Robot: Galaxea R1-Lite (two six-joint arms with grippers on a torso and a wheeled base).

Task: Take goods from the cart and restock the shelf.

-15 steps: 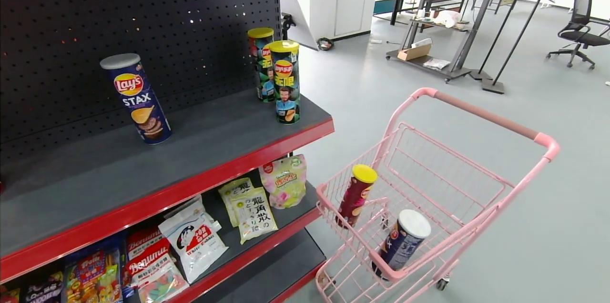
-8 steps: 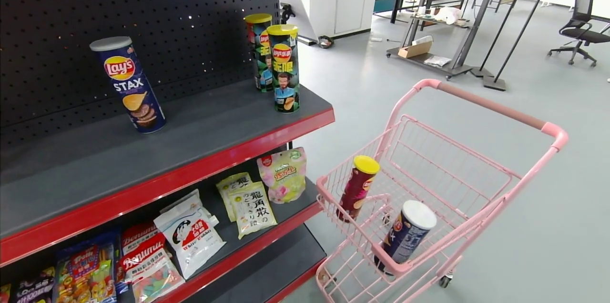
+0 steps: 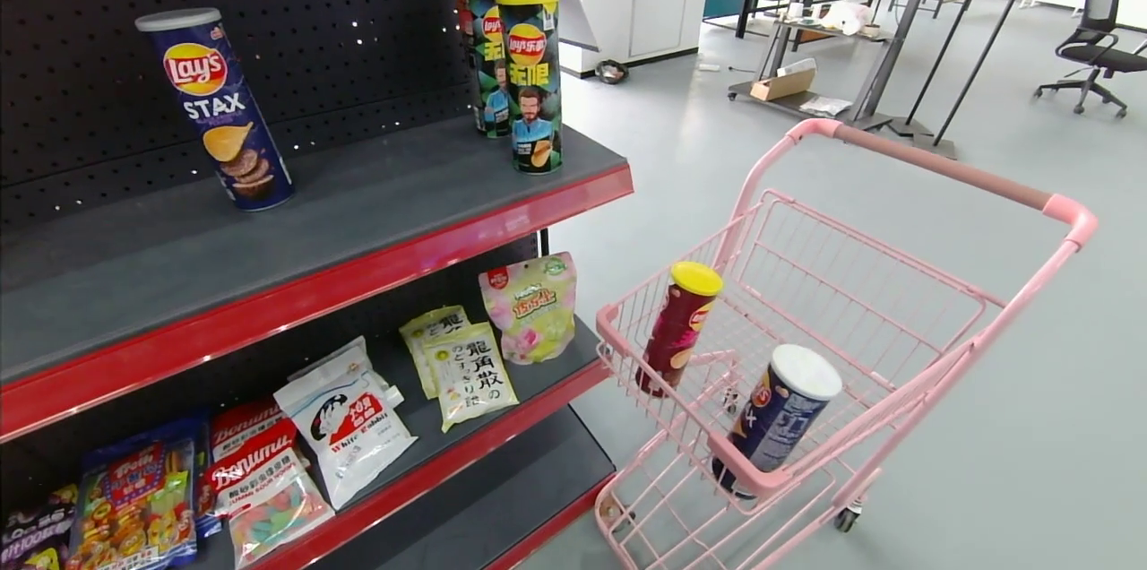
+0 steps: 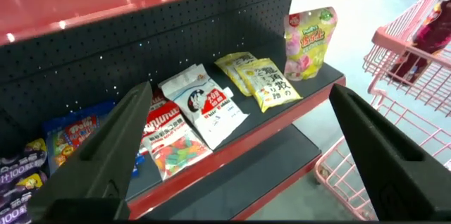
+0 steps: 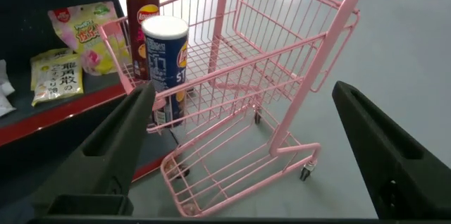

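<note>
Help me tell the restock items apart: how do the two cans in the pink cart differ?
The maroon can has a yellow lid; the dark blue can has a white lid. The maroon can stands against the basket side facing the shelf; the dark blue can stands at the basket's near corner. Both are tall tubes, lids up, inside the pink cart.

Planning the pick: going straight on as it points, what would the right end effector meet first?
The right end effector would probably hit the pink cart at its wire side, beside the white-lidded blue can; depth unclear.
</note>
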